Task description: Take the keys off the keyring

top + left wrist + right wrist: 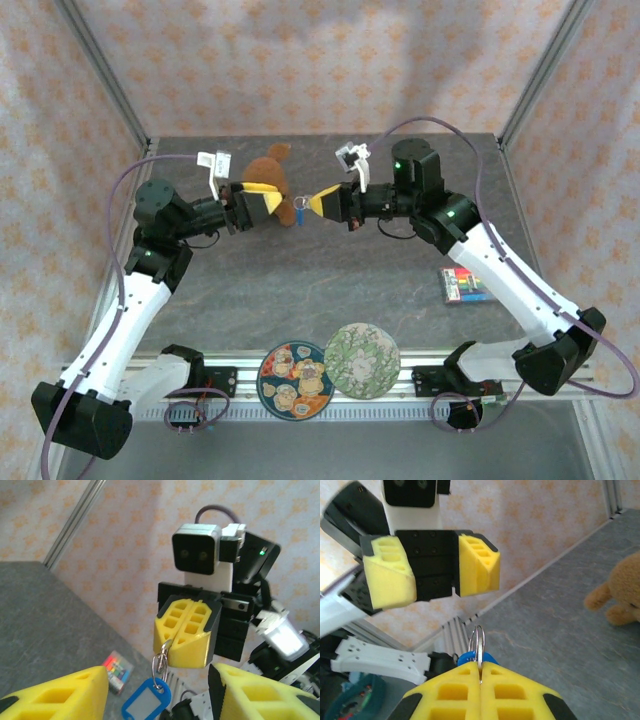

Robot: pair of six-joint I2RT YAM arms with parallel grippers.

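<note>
So, where is the keyring (160, 661)?

Up off the table (300, 290), toward its far edge. My right gripper (325, 203) is pressed together on it; my left gripper (436, 572) is spread, facing it.

How will it handle?

Light, stiff, slippery wire, I'd judge. Take the ring's free side, above the blue tag (146, 701). The keys themselves I can't make out.

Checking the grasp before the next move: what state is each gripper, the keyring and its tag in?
Left gripper: open, holding nothing.
Right gripper: shut on the keyring.
Keyring: pinched at its edge, off the table.
Blue tag: attached, hanging from the keyring.
</note>
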